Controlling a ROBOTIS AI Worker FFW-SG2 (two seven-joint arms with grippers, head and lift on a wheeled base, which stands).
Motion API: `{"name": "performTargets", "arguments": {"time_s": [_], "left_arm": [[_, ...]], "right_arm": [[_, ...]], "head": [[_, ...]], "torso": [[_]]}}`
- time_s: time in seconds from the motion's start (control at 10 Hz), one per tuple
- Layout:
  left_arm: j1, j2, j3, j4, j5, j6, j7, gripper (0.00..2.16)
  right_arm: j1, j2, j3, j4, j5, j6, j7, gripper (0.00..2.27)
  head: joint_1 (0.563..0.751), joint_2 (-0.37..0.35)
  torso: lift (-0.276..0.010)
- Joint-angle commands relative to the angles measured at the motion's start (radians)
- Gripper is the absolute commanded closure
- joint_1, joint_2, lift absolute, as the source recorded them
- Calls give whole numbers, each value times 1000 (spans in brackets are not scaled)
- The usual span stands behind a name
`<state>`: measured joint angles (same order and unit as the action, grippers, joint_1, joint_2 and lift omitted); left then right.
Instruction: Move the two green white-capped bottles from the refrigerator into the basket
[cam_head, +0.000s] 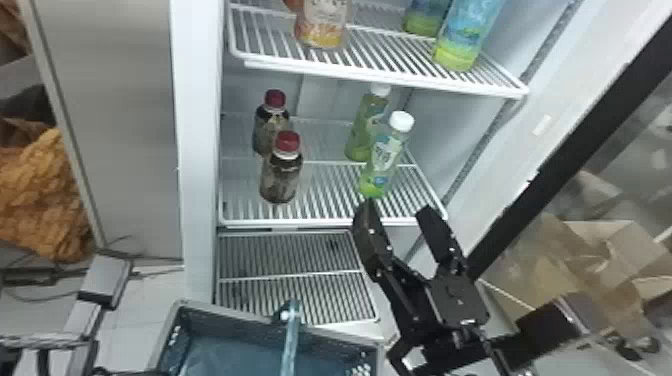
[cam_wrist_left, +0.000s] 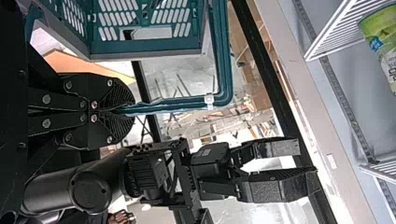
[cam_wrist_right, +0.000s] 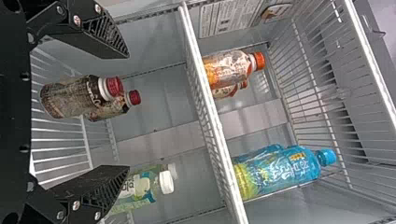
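Two green white-capped bottles (cam_head: 384, 157) on middle shelf (cam_head: 327, 190), one behind other. Two red-capped bottles (cam_head: 280, 180) left of them. Right gripper (cam_head: 397, 209) near shelf's front edge, fingers spread. Basket (cam_head: 225, 316) lower down. Orange bottle (cam_head: 322, 25), blue-green bottles (cam_head: 462, 37) on top shelf (cam_head: 387, 56).

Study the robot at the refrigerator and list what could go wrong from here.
1. The front green bottle stands close before the rear green bottle, so a clumsy grasp by the open right gripper might topple both.
2. The basket hangs by its handle from the left gripper, so it could swing or tip when a bottle lands.
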<state>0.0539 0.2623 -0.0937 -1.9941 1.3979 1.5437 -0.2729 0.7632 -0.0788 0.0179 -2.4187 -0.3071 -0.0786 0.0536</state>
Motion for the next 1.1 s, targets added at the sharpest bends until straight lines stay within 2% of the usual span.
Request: {"name": "performTargets", "arguments": {"time_s": [0.0, 0.7, 1.0], "left_arm": [[0, 0, 0, 0, 0, 0, 0, 1161], [0, 0, 2, -2, 0, 0, 0, 1161], [0, 0, 2, -2, 0, 0, 0, 1161]], "right_arm": [[0, 1, 0, 0, 0, 0, 0, 208], [-2, 2, -2, 5, 2, 0, -1, 208], [-7, 17, -48, 17, 28, 0, -1, 208]], "head": [[695, -350], [695, -350], [695, -350]], "torso": [[-263], [-263], [-263]]}}
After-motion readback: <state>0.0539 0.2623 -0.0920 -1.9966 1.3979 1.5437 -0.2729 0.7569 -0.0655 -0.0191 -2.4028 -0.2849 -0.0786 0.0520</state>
